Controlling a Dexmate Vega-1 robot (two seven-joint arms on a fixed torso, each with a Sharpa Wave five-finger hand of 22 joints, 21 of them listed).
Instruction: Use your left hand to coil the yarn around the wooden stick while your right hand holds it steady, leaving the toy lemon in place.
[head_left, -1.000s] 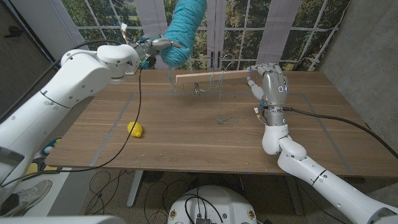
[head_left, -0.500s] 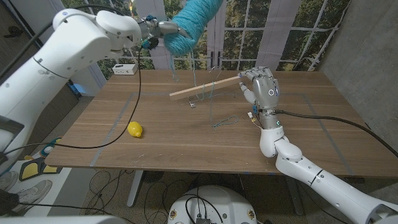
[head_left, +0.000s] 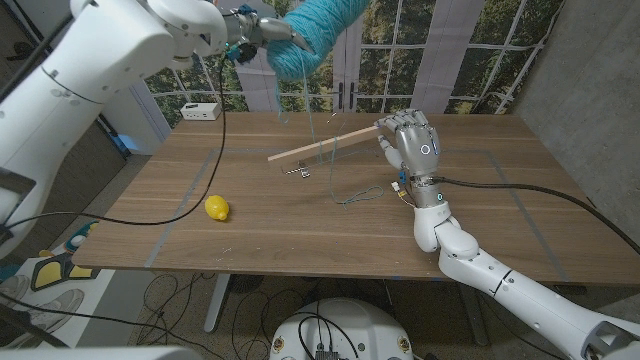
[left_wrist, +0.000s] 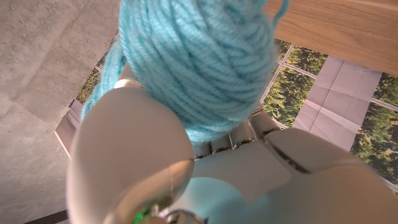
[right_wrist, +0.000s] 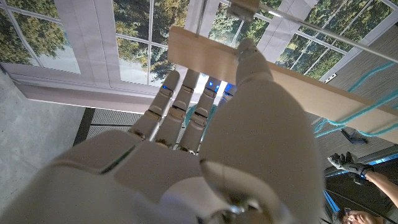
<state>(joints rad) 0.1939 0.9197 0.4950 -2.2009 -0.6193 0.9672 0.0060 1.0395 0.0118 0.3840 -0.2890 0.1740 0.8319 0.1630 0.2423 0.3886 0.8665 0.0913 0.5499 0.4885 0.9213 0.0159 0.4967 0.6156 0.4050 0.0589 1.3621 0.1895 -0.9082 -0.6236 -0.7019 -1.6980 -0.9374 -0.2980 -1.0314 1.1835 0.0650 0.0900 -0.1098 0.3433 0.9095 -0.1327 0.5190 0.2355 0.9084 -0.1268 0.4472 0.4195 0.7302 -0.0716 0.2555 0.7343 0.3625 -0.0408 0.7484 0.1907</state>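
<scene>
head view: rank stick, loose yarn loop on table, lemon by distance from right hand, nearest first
1. Wooden stick: held in the right hand.
2. Loose yarn loop: on the table just left of that hand.
3. Toy lemon: far left side.

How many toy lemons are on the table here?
1. The toy lemon lies on the table's left part, near the front edge, apart from both hands and the wooden stick.

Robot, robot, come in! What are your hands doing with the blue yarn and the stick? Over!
Left hand holds yarn skein high. Right hand grips wooden stick, tilted above table; strands hang over it. Toy lemon sits apart, nothing blocking.
</scene>
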